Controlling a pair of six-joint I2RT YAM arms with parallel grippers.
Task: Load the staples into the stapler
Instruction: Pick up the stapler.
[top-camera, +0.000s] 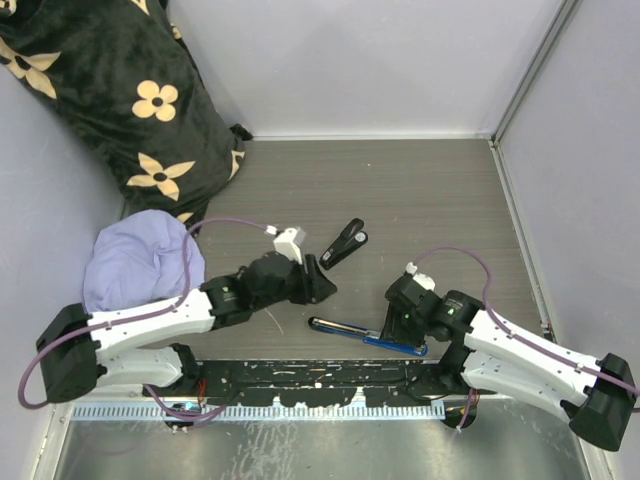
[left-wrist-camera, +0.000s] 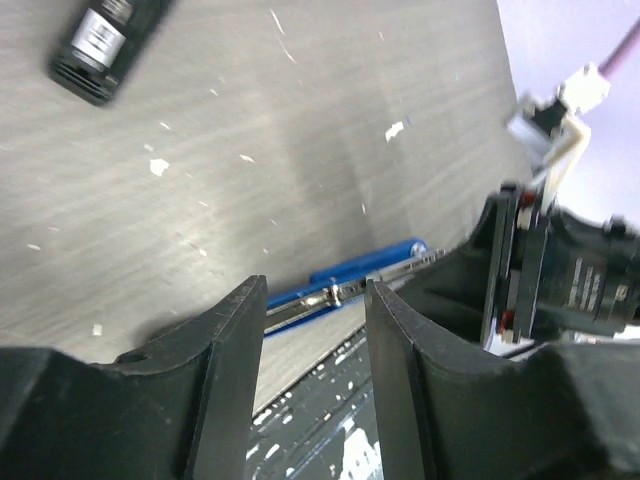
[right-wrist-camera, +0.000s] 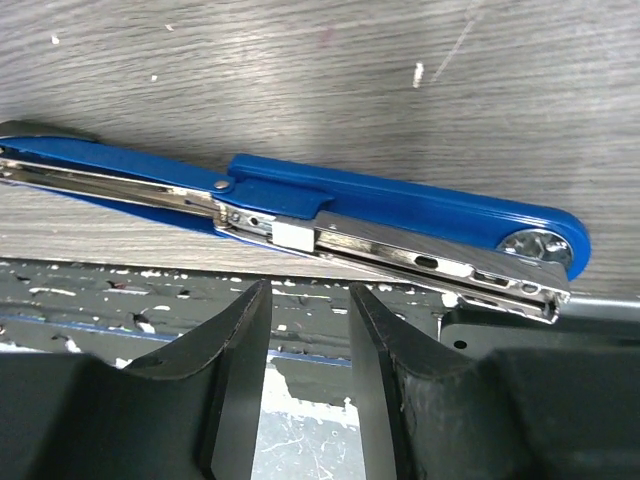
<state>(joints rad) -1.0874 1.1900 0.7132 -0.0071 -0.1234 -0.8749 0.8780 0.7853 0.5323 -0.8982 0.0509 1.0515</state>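
Observation:
A blue stapler (top-camera: 365, 335) lies swung open flat near the table's front edge, with its chrome staple channel (right-wrist-camera: 400, 250) facing up. My right gripper (top-camera: 388, 322) hovers at the stapler's right part. Its jaws (right-wrist-camera: 310, 292) are open and empty, just short of the channel. My left gripper (top-camera: 322, 288) is to the stapler's upper left, also open with nothing between its fingers (left-wrist-camera: 315, 290). The blue stapler (left-wrist-camera: 340, 285) shows beyond its tips. The staples show as a short silver block in the channel.
A second, black stapler (top-camera: 345, 243) lies mid-table, and shows at the top left of the left wrist view (left-wrist-camera: 100, 40). A purple cloth (top-camera: 140, 262) and a black floral pillow (top-camera: 120, 90) fill the left side. A black rail (top-camera: 320, 378) runs along the front edge.

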